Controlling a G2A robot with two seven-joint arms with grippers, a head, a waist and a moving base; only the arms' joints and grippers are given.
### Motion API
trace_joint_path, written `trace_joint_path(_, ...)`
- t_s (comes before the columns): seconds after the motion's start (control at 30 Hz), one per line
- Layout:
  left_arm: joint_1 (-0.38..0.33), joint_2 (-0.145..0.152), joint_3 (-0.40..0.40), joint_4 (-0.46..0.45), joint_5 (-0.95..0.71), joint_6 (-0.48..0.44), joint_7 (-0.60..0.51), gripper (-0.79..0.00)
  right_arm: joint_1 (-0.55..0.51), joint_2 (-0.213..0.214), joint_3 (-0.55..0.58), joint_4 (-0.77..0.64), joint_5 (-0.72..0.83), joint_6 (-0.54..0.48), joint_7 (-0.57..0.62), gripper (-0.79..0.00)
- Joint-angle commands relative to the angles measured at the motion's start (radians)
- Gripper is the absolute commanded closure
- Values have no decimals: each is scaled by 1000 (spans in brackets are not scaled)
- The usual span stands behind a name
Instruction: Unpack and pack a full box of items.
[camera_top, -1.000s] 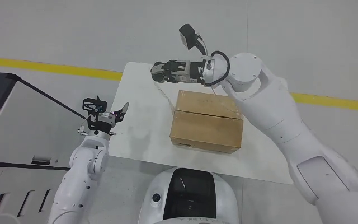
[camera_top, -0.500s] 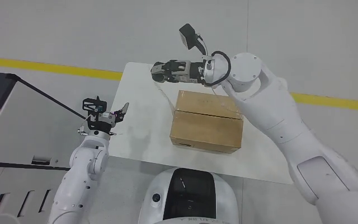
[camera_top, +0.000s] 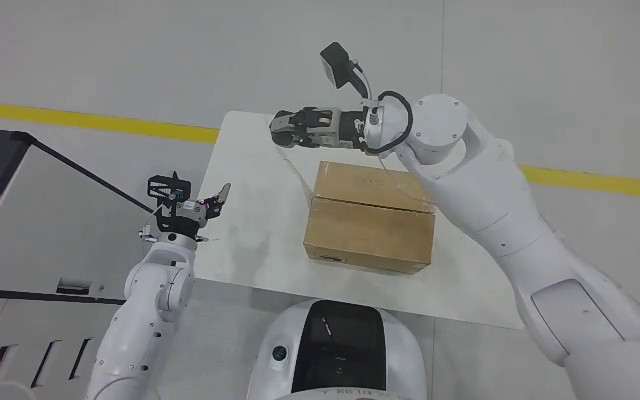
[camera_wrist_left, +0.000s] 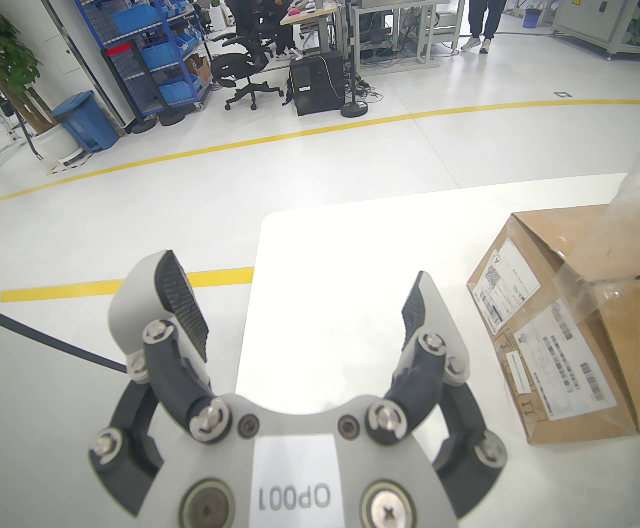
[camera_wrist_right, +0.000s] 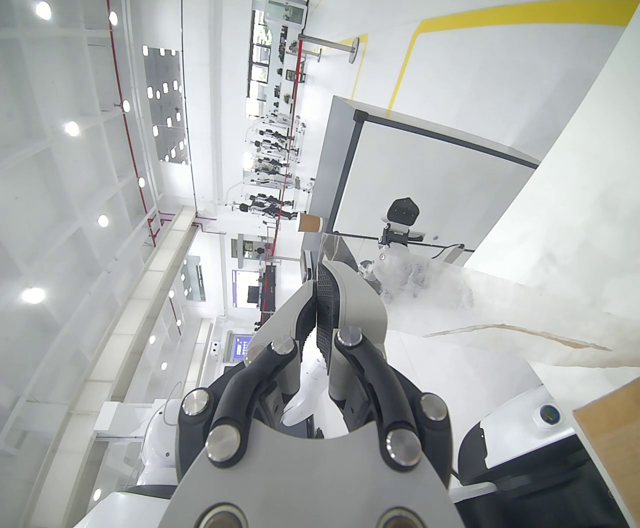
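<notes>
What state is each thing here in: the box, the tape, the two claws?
cardboard box: flaps closed, lying on the table.
clear tape strip: partly peeled off the cardboard box, one end pinched.
right gripper: shut on the clear tape strip.
left gripper: open, empty.

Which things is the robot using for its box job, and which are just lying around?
For the job: cardboard box, clear tape strip, right gripper.
Just around: yellow floor line, blue bin, office chair.
</notes>
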Motion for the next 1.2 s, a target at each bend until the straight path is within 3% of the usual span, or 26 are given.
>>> trace_joint_path(0.0,0,0,0,0,0,0,0,-785,0,0,0,0,0,0,0,0)
trace_joint_path(0.17,0,0,0,0,0,0,0,-785,0,0,0,0,0,0,0,0)
trace_joint_path(0.33,0,0,0,0,0,0,0,-785,10,-9,-60,22,-104,47,32,0)
trace_joint_path(0.83,0,0,0,0,0,0,0,-785,91,-112,-209,262,-131,37,0,0)
trace_joint_path(0.87,0,0,0,0,0,0,0,-785,94,-120,-214,277,-123,33,-2,-145)
trace_joint_path(0.9,0,0,0,0,0,0,0,-785,98,-127,-219,292,-121,30,-5,-785)
trace_joint_path(1.17,0,0,0,0,0,0,0,-785,107,-157,-207,345,-104,-6,-25,-785)
